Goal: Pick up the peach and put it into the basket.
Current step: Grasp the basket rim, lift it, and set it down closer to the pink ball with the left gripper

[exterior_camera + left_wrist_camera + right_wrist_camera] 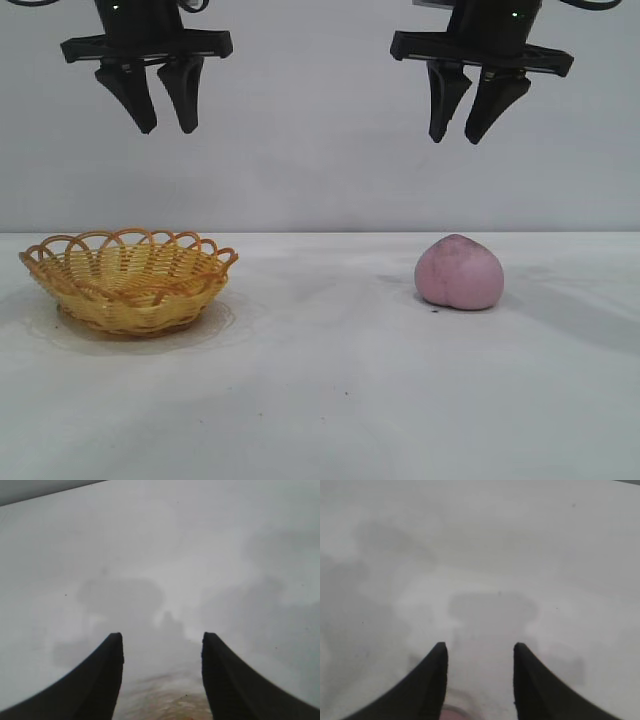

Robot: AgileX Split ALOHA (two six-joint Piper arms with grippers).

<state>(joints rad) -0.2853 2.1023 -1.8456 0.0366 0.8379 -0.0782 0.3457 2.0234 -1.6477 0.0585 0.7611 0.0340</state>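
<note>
Peach on tabletop, well right of basket. Both grippers high, fingers apart, empty: right gripper above peach, left gripper above basket. Risk: round fruit rolling away under off-centre pinch.

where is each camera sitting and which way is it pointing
Exterior view: low, level with the table, facing both arms; shows the left end effector high above the basket and the right end effector high above the peach, both open.
Left wrist view: on the left wrist, looking down between its own fingers at the table; a brownish blur, probably the basket, sits at the frame edge.
Right wrist view: on the right wrist, looking down past its fingers; a pink sliver, likely the peach, shows.
Shared: all three show the white table.
</note>
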